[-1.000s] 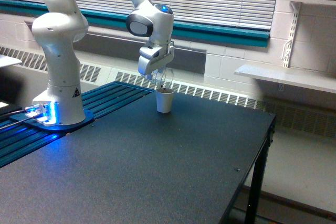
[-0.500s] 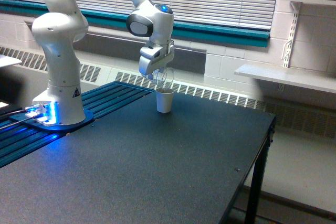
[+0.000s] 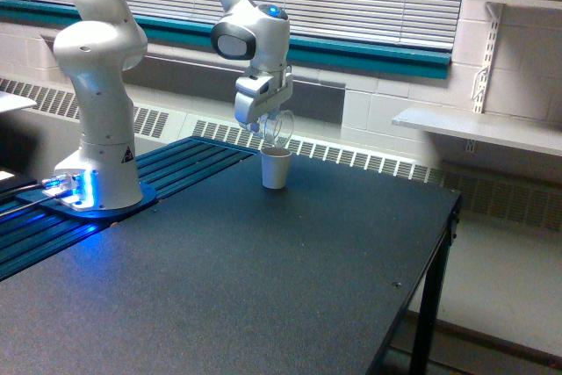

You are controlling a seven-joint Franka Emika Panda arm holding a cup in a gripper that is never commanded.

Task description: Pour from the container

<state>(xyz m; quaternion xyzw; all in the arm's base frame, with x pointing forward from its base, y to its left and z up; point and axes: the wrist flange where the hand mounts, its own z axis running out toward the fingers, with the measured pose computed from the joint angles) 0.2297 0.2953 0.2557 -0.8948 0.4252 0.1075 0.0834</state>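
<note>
The container (image 3: pixel 277 128), a small clear plastic cup, is held tilted over just above the mouth of a white paper cup (image 3: pixel 276 169) standing on the black table (image 3: pixel 263 278). My gripper (image 3: pixel 267 123) is shut on the container's side, hanging from the white arm. The clear wall is faint against the wall and radiator, so I cannot make out its contents. A dark patch shows inside the paper cup's rim.
The arm's white base (image 3: pixel 97 173) with blue lights stands at the exterior view's left on a blue slatted section. The table's edge runs along the exterior view's right. A wall shelf (image 3: pixel 474 129) and a radiator grille lie behind.
The gripper and the tilted container have barely moved above the paper cup. The paper cup has not moved.
</note>
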